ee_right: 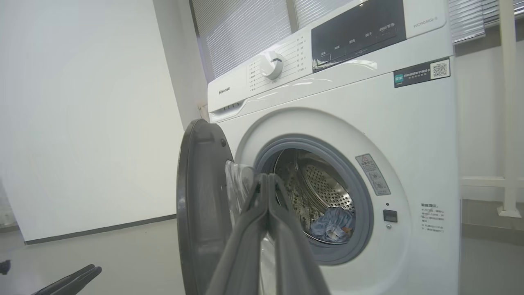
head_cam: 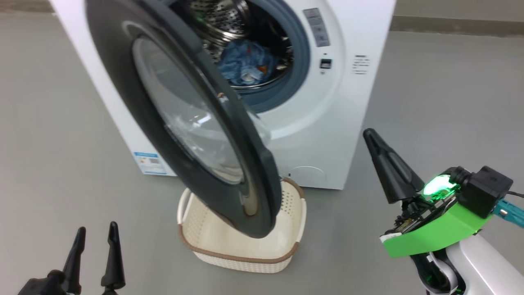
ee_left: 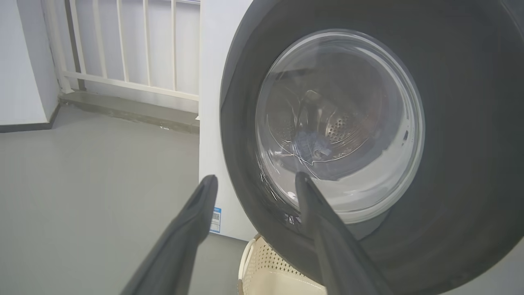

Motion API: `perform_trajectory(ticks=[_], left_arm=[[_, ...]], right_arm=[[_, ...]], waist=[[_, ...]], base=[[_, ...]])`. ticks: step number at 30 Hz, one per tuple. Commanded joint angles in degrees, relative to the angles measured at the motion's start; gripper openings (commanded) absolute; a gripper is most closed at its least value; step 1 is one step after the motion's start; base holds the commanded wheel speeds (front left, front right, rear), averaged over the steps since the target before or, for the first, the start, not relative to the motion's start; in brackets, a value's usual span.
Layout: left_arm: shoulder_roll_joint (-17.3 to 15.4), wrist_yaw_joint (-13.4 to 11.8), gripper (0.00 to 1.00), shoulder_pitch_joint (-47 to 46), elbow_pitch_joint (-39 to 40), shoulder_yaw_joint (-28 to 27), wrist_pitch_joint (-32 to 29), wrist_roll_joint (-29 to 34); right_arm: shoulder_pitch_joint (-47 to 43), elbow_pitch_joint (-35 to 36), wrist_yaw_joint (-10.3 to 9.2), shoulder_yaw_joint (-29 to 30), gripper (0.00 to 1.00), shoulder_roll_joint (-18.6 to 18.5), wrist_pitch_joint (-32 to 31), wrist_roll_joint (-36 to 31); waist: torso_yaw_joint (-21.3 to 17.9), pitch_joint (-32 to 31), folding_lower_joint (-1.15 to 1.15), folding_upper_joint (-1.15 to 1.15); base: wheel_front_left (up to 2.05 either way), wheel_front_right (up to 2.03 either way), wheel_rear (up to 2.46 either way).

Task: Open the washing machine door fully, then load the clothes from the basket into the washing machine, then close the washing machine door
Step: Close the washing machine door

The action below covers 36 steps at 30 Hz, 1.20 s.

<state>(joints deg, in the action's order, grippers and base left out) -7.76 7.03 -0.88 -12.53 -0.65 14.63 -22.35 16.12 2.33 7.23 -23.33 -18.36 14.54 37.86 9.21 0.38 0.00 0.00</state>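
Note:
The washing machine (head_cam: 323,123) stands ahead with its door (head_cam: 114,61) swung out towards me, black rim and clear glass bowl facing left. Light blue clothes (head_cam: 245,65) lie inside the steel drum, also seen as clothes (ee_right: 332,226) in the right wrist view. The basket (head_cam: 239,257) sits on the floor under the door's lower edge, and what I see of its inside is bare. My left gripper (head_cam: 97,227) is open at the lower left, facing the door's glass (ee_left: 339,123). My right gripper (head_cam: 369,135) is shut on nothing, raised to the right of the machine, pointing at the drum opening (ee_right: 268,178).
Grey floor lies all around the machine. A white railing (ee_left: 123,45) and a low kerb run along the wall to the left. The control panel and dial (ee_right: 272,64) top the machine's front. A blue label sticker (head_cam: 149,163) marks its left side.

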Motion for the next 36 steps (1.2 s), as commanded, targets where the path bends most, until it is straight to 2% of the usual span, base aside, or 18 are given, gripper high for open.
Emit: perform_trajectory(ticks=[1,10,17,29,36], left_arm=[[-0.8,0.26,1.0,-1.1,0.86,-1.58,0.37,-0.23],[-0.81,0.32,1.0,-1.34,0.36,-0.81,0.37,-0.53],[-0.77,0.36,1.0,-1.3,0.1,-0.45,0.37,-0.57],[-0.86,0.41,1.0,-1.68,0.05,0.2,0.37,-0.81],[-0.34,0.42,1.0,-2.02,0.3,0.11,0.37,-0.9]], right_arm=[[1.76,1.77,0.25,-1.22,0.0,-0.45,0.46,0.25],[4.35,3.85,0.25,-6.95,0.0,-0.83,0.46,0.65],[7.17,3.27,0.25,-14.58,0.0,-2.29,0.46,1.19],[13.56,-7.05,0.25,-29.44,0.0,-6.26,0.46,3.85],[16.93,-13.98,0.25,-34.98,0.0,-6.4,0.46,6.27]], waist=[[2.62,-0.37,0.0,0.0],[6.69,-0.42,0.0,0.0],[9.11,-0.66,0.0,0.0],[12.42,0.11,0.0,0.0],[13.76,1.4,0.0,0.0]], base=[[0.0,0.0,0.0],[0.0,0.0,0.0],[0.0,0.0,0.0],[0.0,0.0,0.0],[0.0,0.0,0.0]])
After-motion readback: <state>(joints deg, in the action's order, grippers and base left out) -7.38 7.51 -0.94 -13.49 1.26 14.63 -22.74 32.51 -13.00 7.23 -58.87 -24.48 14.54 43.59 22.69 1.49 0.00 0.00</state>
